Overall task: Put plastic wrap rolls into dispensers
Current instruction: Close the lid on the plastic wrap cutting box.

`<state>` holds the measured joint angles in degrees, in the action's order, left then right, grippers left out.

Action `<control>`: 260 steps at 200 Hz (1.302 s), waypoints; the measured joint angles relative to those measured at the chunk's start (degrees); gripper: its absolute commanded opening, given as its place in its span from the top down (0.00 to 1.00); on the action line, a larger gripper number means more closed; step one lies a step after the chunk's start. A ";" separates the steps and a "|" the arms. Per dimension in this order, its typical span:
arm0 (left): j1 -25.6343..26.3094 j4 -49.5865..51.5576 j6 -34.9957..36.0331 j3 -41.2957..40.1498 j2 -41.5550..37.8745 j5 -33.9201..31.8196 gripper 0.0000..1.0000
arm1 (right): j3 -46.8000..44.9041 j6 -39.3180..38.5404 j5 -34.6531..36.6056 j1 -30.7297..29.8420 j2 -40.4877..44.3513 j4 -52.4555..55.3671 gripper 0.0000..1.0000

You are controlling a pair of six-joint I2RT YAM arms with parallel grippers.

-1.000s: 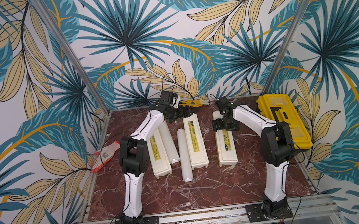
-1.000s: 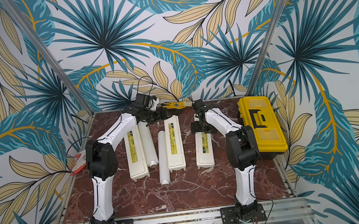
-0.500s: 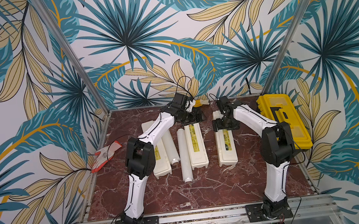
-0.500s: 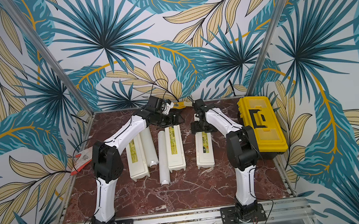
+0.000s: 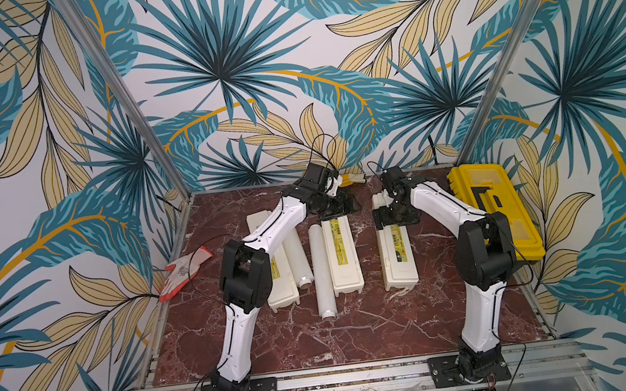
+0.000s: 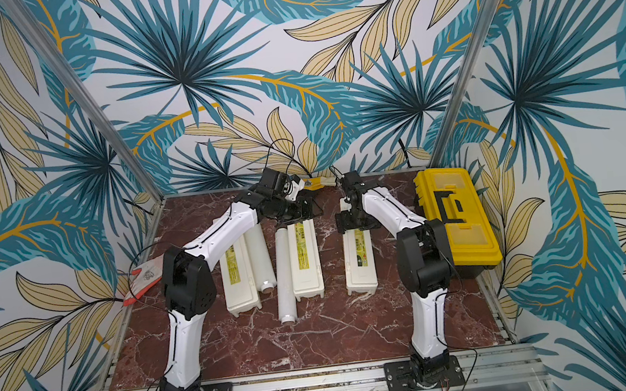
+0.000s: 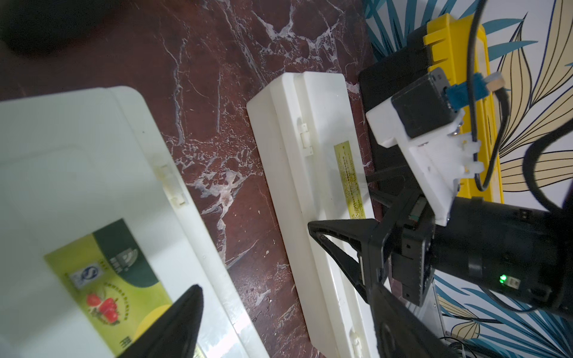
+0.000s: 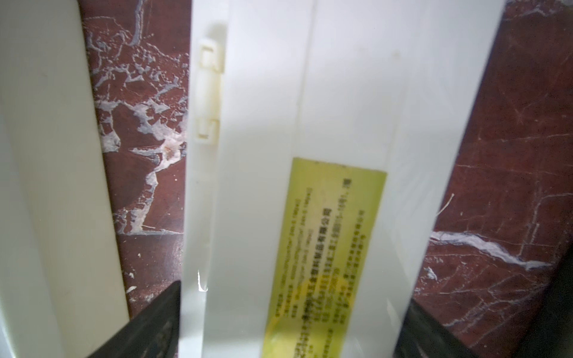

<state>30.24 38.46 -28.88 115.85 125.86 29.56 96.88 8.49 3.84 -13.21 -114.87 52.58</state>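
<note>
— Rolls (image 5: 320, 272)?
— Two lie loose on the table (image 5: 359, 331), between left box (image 5: 286, 293) and middle box (image 5: 345, 265).
— Grippers?
— Left gripper (image 5: 339, 211), jaws spread, over the middle box's far end; right gripper (image 5: 394, 221), jaws spread, astride the right box (image 5: 399, 263).

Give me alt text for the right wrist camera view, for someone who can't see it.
A closed cream dispenser with a yellow label fills the view, lying on the red-brown marble tabletop between the two black fingers of the open right gripper; whether they touch it is unclear. A second dispenser lies alongside, not touching.
</note>
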 measured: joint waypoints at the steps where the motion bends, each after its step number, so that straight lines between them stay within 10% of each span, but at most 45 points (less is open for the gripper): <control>1: 0.02 -0.02 0.00 0.00 0.04 0.00 0.16 | 0.00 -0.02 -0.04 0.00 0.00 -0.02 0.04; 260: 6.32 1.88 -1.60 -2.49 2.19 -0.70 0.65 | -3.30 -1.49 -5.33 1.57 9.55 1.75 0.01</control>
<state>36.56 40.34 -30.48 113.36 128.05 28.86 93.58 7.01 -1.50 -11.64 -105.32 54.33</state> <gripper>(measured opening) 0.360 0.993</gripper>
